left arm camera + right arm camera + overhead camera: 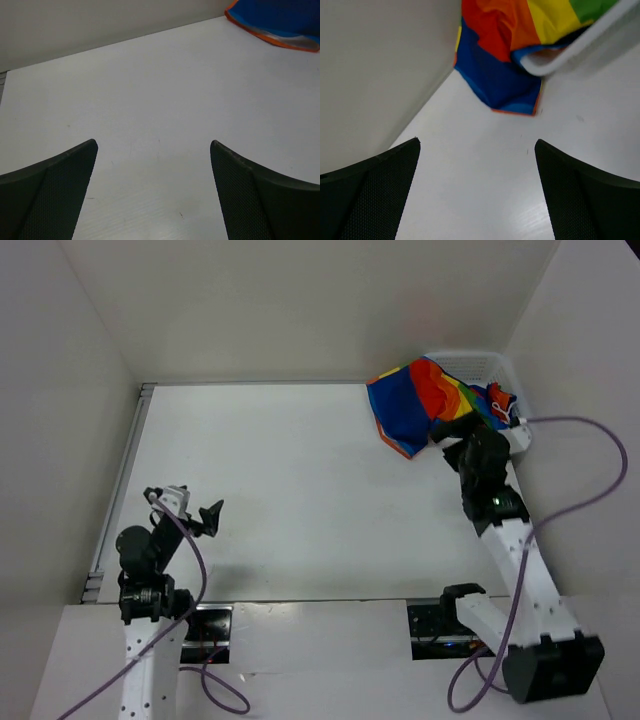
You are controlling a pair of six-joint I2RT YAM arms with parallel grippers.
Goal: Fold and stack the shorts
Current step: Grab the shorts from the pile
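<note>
The rainbow-striped shorts [420,400] hang out of the white mesh basket [490,367] at the far right corner, a blue leg draped over its rim onto the table. In the right wrist view the shorts [505,55] lie just ahead, over the basket rim [580,42]. My right gripper [455,455] is open and empty, close in front of the shorts, its fingers [585,200] wide apart. My left gripper [205,515] is open and empty at the near left, far from the shorts; its view shows only a blue, orange-hemmed corner [280,22] and its own fingers [50,195].
White walls enclose the table on the left, back and right. A metal rail [120,490] runs along the left edge. The right arm's purple cable [590,480] loops beside the basket. More coloured cloth [500,400] lies inside the basket.
</note>
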